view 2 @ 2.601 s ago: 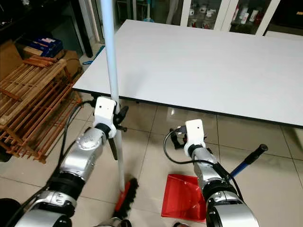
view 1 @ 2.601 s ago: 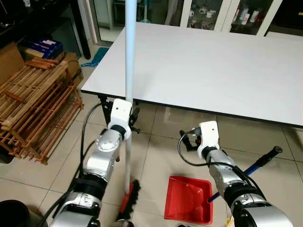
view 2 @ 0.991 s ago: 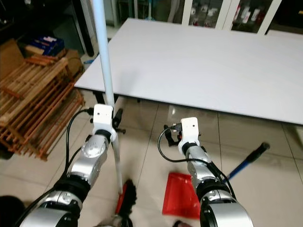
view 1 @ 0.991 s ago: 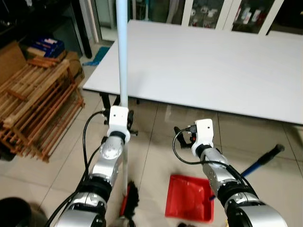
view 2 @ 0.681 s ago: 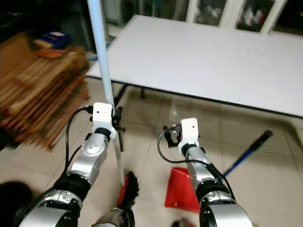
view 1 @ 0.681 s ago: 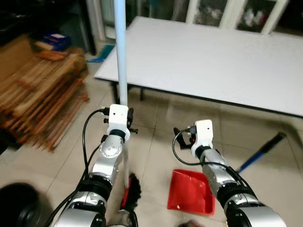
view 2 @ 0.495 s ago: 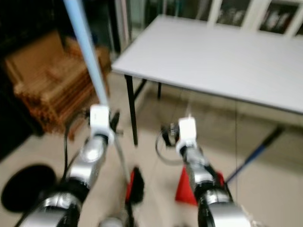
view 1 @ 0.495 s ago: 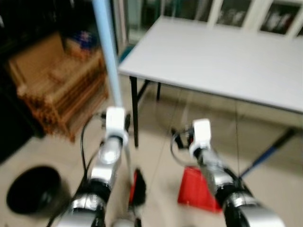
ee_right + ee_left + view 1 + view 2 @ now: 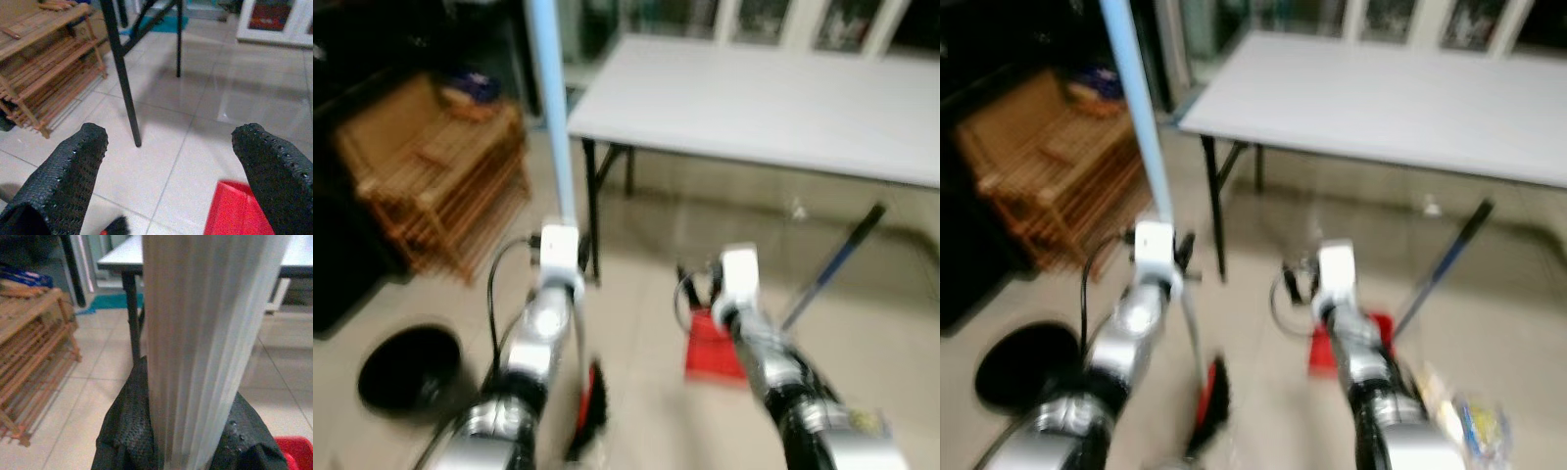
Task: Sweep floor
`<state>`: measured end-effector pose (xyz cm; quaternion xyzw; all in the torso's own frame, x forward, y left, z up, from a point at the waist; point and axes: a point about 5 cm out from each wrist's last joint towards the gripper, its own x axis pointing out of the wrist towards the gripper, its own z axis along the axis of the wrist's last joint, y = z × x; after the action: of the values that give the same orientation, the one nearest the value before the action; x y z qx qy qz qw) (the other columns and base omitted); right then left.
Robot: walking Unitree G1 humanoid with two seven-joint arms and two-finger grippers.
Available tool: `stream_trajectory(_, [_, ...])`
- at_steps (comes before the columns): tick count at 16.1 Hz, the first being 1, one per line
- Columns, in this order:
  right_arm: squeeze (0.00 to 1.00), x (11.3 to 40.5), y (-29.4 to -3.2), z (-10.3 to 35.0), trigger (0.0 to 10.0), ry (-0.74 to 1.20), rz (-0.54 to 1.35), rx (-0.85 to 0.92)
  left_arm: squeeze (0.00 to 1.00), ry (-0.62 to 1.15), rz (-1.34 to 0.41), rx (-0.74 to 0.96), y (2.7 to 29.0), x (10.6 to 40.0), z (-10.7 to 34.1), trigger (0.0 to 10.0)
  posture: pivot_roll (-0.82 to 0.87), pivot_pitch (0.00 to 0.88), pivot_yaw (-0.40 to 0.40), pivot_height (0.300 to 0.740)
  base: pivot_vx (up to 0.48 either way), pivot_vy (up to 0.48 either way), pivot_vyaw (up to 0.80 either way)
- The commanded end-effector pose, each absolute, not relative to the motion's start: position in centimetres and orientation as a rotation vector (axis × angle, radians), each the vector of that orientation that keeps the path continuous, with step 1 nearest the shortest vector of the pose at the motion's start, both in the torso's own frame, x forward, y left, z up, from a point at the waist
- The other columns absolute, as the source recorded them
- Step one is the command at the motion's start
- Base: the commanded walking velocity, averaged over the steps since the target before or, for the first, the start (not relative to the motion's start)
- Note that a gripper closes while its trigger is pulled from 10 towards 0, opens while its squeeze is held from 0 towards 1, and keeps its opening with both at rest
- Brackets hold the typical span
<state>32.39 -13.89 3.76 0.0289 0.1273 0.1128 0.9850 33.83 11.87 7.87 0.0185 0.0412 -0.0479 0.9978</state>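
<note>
A broom with a long pale blue pole (image 9: 553,117) stands upright in front of me, its red and black head (image 9: 586,411) on the tiled floor. My left gripper (image 9: 188,431) is shut around the pole, the black fingers (image 9: 124,431) wrapped on both sides. On the floor just beyond my right gripper (image 9: 171,161) lies a red dustpan (image 9: 709,343), and its dark blue handle (image 9: 832,264) slants up to the right. That gripper is open, with nothing between its fingers (image 9: 73,166). The head views are blurred.
A white table (image 9: 754,98) on black legs (image 9: 120,73) stands ahead. A wooden rack (image 9: 431,186) is at the left and a black bin (image 9: 409,367) sits on the floor at the lower left. A blurred yellow and blue scrap (image 9: 1474,416) lies at the lower right.
The whole picture has shifted and blurred, so the camera has moved; the table now lies farther off and the black bin has come into view. The left gripper still holds the pole.
</note>
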Motion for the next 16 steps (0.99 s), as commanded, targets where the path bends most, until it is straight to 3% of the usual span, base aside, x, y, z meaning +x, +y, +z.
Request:
stream_trajectory(1, [0.00, 32.55, -13.93, 3.89, 10.0, 0.261, 0.226, 0.068, 0.00, 0.057, -0.093, 0.019, 11.75, 34.17, 8.56, 10.0, 0.05, 0.043, -0.006, 0.740, 0.000, 0.000, -0.80])
stream_trajectory(16, [0.00, 32.47, -13.48, 3.72, 10.0, 0.276, 0.244, 0.079, 0.00, 0.046, -0.086, 0.031, 12.11, 34.32, 8.87, 10.0, 0.05, 0.033, 0.005, 0.740, 0.000, 0.000, -0.80])
